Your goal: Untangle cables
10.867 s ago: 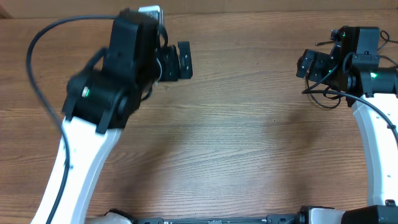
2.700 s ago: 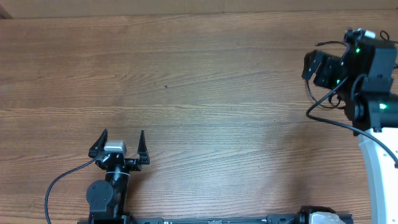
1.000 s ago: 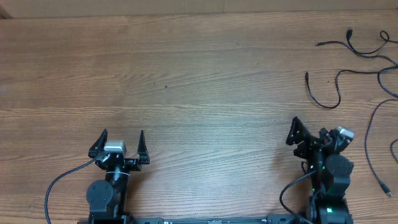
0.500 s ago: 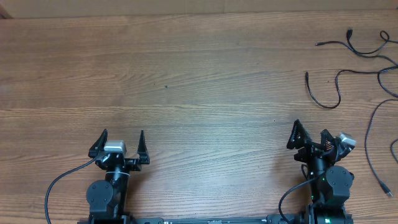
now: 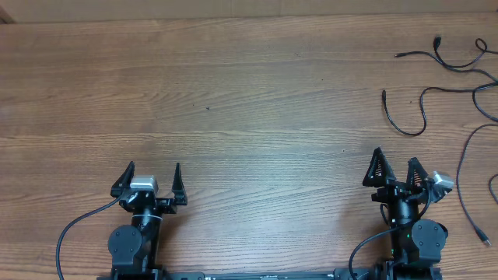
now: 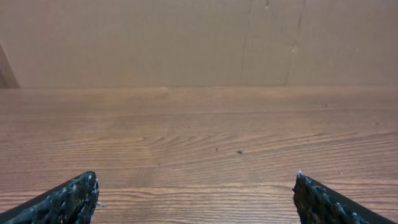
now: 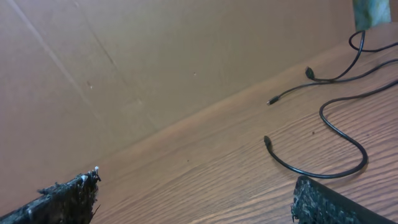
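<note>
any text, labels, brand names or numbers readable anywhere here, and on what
No text can be read in any view.
cables: plain black, no tags or print showing.
left gripper and right gripper: no lettering shows; any marking would be too small to tell.
cardboard wall: bare, only creases.
table: wood grain only.

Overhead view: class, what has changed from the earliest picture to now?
Both arms drew back from the far side to the near edge, the left gripper first, then the right gripper, which left the cables uncovered at the far right. Both are open and empty. The table is unchanged.
</note>
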`<state>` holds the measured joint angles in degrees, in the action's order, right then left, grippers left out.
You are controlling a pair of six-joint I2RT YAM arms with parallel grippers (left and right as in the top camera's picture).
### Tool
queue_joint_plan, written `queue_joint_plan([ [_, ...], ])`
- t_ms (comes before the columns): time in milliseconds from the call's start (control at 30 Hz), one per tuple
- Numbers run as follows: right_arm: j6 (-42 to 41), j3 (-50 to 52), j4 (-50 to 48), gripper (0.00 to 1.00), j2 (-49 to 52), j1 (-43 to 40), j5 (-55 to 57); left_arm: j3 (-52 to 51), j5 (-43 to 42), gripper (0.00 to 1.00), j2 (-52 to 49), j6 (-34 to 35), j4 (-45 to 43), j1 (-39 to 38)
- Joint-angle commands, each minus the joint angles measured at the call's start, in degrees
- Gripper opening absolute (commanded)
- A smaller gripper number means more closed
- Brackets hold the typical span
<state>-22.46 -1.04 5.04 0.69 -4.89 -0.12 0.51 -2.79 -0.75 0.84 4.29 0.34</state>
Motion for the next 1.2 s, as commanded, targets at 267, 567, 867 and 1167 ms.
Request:
queue_joint_plan([
  [267,-0.02,0.61,-0.22,1.00,-0.55,-0.28,0.04,-0.24,0.22,1.00,0.55,-1.29,0.04,-0.26],
  [567,-0.07,0.61,-0.22,1.00,-0.55,0.11,-0.02,-0.24,0.24,0.99,0.55,-1.29,0.04,-0.26],
  [867,-0.02,0.61,-0.22,1.00,-0.55,0.74,0.04,-0.24,0.22,0.99,0.55,-1.29,0.04,-0.26],
  [1167,21.07,0.61,-0.55,1.00,-0.55,0.76,-5.20,-0.24,0.22,1.00,0.55,-1.29,0.04,-0.26],
])
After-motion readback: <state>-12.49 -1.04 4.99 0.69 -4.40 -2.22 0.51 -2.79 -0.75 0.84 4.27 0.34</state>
